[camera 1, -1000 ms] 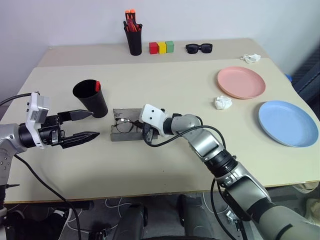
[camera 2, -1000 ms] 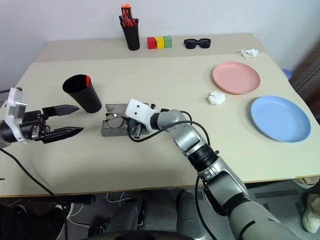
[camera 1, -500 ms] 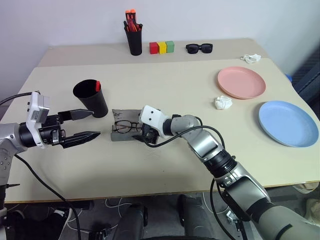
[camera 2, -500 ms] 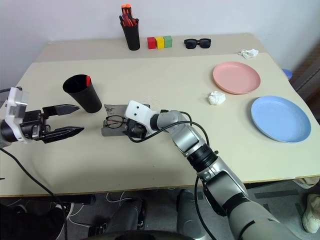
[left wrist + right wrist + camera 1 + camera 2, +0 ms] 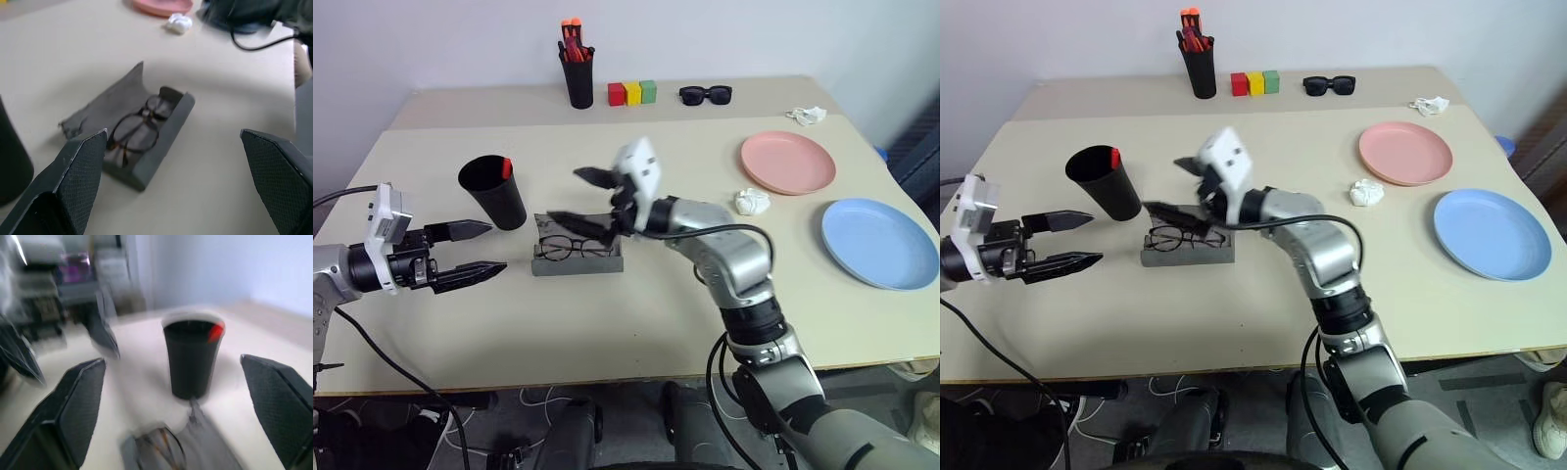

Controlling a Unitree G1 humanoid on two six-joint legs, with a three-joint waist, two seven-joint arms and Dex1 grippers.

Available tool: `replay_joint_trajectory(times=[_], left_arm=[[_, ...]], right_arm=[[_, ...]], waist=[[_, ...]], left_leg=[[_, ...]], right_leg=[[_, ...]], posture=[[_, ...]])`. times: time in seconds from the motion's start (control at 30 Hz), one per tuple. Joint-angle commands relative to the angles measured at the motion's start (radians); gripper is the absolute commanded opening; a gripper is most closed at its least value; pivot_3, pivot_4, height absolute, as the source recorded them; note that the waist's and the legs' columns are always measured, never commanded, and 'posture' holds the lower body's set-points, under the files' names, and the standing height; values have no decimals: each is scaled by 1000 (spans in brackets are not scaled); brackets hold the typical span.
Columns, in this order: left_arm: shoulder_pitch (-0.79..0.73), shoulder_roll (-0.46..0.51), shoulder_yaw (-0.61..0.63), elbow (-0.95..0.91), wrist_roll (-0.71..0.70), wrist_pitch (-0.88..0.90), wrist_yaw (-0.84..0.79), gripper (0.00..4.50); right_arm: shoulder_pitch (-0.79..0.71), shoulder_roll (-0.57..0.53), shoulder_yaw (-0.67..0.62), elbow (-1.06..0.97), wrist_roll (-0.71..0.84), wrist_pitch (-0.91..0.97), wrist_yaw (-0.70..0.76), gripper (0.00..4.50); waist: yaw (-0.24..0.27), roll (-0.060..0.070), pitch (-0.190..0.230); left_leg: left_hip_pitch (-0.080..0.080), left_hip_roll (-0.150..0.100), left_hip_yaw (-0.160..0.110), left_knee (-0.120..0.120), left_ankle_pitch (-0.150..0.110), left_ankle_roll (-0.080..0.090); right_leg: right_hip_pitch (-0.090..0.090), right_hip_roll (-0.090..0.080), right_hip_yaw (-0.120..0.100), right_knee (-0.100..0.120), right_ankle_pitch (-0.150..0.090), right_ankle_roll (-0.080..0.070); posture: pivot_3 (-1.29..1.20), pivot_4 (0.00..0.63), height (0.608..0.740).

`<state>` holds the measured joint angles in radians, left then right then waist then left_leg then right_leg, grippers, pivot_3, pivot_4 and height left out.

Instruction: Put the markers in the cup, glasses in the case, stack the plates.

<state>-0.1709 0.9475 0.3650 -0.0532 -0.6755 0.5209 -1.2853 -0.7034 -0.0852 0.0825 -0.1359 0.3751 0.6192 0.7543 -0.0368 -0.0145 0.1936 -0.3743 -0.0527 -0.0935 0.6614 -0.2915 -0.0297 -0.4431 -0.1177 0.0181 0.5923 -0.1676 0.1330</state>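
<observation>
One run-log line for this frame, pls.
glasses: in open case | right hand: open, above case | left hand: open, idle | plates: unstacked

A beige table (image 5: 636, 323) stands against a plain white wall (image 5: 754, 39), cables on the floor (image 5: 538, 401) beneath.

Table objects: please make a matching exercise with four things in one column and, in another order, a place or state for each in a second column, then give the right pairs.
Things:
1. glasses
2. cup
3. pink plate
4. right gripper

Places or states:
A. lies flat on the table, beside the blue plate, not stacked
B. open, raised above the case
C. lying inside the open grey case
D. stands upright with a red marker cap showing at its rim

Pairs: 1-C, 2-D, 3-A, 4-B
</observation>
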Motion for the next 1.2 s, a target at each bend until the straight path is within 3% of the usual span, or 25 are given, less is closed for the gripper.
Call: replay_joint_trajectory(times=[0.03, 0.23, 0.73, 1.2], left_arm=[[-9, -16, -14, -45, 2, -5, 33, 4500], [50, -27, -71, -101, 5, 50, 53, 4500], [-9, -151, -204, 9, 68, -5, 81, 4500], [-53, -189, -222, 2, 57, 23, 100, 4500]], right_arm=[[35, -45, -135, -131, 182, 81, 13, 4476], [144, -196, -137, -245, 237, 125, 22, 4476], [135, -215, -117, -265, 270, 108, -78, 4476], [138, -224, -89, -268, 267, 93, -106, 4476]], waist=[[1, 0, 0], [-11, 1, 0], [-4, 0, 0], [-4, 0, 0]], left_leg=[[0, 0, 0, 0, 0, 0], [1, 1, 2, 0, 0, 0], [1, 1, 2, 0, 0, 1], [1, 1, 2, 0, 0, 1]], right_leg=[[0, 0, 0, 0, 0, 0], [-1, 0, 1, 0, -1, 0], [0, 0, 1, 1, -1, -1], [0, 1, 1, 1, -1, -1]], posture=[[0, 150, 740], [0, 150, 740], [0, 150, 740], [0, 150, 740]])
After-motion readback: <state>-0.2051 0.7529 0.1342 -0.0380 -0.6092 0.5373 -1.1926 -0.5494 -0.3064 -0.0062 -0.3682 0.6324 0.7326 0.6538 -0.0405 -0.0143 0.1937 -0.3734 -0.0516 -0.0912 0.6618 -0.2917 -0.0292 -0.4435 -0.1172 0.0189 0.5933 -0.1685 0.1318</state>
